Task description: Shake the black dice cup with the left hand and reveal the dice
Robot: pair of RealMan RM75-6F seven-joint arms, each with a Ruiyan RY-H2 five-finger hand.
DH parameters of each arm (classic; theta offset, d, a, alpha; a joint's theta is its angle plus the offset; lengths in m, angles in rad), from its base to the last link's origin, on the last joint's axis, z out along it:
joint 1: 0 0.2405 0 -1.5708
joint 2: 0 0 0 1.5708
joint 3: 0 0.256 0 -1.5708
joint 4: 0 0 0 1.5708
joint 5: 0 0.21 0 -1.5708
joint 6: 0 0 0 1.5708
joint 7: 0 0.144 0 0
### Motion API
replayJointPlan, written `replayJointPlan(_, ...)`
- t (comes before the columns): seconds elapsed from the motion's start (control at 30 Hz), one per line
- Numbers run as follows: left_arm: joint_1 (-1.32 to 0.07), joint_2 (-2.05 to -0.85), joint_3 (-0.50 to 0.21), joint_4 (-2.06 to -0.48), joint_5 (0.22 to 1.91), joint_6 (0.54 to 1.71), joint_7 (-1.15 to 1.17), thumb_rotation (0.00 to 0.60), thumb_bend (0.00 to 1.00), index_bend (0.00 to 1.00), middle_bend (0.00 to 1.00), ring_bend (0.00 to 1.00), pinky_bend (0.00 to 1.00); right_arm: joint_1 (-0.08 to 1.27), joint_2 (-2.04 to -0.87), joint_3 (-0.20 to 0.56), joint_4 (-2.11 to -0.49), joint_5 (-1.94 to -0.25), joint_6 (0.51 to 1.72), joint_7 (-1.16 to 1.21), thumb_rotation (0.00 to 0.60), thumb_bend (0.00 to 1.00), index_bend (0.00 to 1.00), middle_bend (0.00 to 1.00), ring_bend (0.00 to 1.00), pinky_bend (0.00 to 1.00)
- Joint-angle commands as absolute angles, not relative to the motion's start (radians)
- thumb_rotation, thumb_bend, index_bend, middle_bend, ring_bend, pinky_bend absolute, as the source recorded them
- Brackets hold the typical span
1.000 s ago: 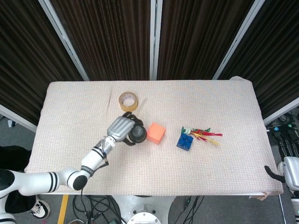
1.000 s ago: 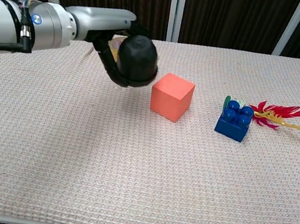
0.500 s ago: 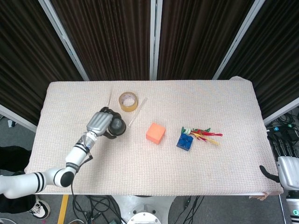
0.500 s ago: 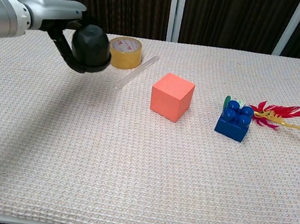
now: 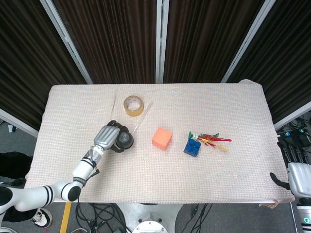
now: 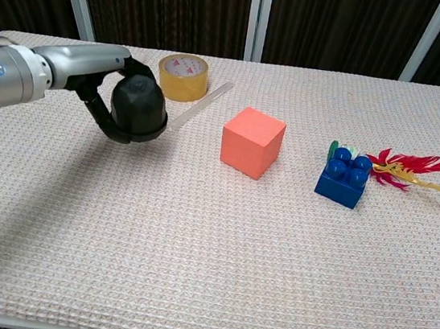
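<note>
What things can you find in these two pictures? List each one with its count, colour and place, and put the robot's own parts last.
Dice cup: one, black, mouth down, held at the table's left.
Tape roll: one, yellow, far side, behind the cup.
Clear stick: one, transparent, lying right of the tape.
Cube: one, orange, centre.
Toy brick: one, blue, right of the cube.
Feathers: a bunch, red, yellow, green, beside the brick.
Table cover: one, beige.
Left hand: one, silver and black, gripping the cup.
Right hand: one, silver and black, open and empty at the table's right edge.
</note>
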State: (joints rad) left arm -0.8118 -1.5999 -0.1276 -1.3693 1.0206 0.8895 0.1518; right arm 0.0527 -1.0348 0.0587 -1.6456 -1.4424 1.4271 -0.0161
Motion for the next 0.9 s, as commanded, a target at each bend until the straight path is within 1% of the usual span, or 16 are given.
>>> replayJointPlan(0.03,-0.798,-1.639,-0.112,-1.314,1.057,0.878,0.123,0.600,0.24,0.50,0.56,0.20,0.11,0.054,-1.035,0.060,-1.646,-1.438,1.424,-0.019,0.600,0.14,0.00,0.00,0.00,0.00)
replayJointPlan(0.27,-0.784,-1.684,-0.107,-1.243,1.094,0.862,0.082,0.600,0.20,0.49,0.54,0.20,0.11,0.054,-1.034,0.060,-1.643,-1.430,1.420,-0.020,0.600,0.14,0.00,0.00,0.00,0.00)
replayJointPlan(0.4,-0.778,-1.697,-0.110,-1.216,1.116,0.856,0.061,0.600,0.16,0.46,0.48,0.19,0.11,0.055,-1.035,0.060,-1.640,-1.428,1.418,-0.018,0.600,0.14,0.00,0.00,0.00,0.00)
replayJointPlan(0.47,-0.776,-1.696,-0.109,-1.210,1.128,0.849,0.048,0.600,0.13,0.42,0.43,0.17,0.10,0.055,-1.036,0.060,-1.639,-1.427,1.417,-0.018,0.600,0.14,0.00,0.00,0.00,0.00)
replayJointPlan(0.53,-0.774,-1.691,-0.111,-1.215,1.138,0.838,0.027,0.600,0.08,0.36,0.34,0.13,0.10,0.055,-1.036,0.059,-1.639,-1.427,1.417,-0.018,0.600,0.14,0.00,0.00,0.00,0.00)
replayJointPlan(0.6,-0.773,-1.684,-0.110,-1.217,1.158,0.835,0.011,0.600,0.05,0.33,0.27,0.10,0.10,0.055,-1.035,0.060,-1.640,-1.428,1.420,-0.018,0.600,0.14,0.00,0.00,0.00,0.00)
replayJointPlan(0.67,-0.770,-1.679,-0.110,-1.218,1.170,0.832,-0.004,0.600,0.03,0.29,0.22,0.07,0.09,0.054,-1.034,0.060,-1.640,-1.429,1.422,-0.018,0.600,0.14,0.00,0.00,0.00,0.00)
replayJointPlan(0.77,-0.767,-1.675,-0.112,-1.217,1.178,0.828,-0.013,0.600,0.02,0.26,0.21,0.07,0.09,0.053,-1.033,0.059,-1.642,-1.431,1.424,-0.018,0.600,0.14,0.00,0.00,0.00,0.00)
replayJointPlan(0.9,-0.764,-1.676,-0.114,-1.210,1.184,0.823,-0.014,0.600,0.01,0.26,0.20,0.07,0.09,0.054,-1.033,0.060,-1.643,-1.429,1.423,-0.020,0.600,0.14,0.00,0.00,0.00,0.00)
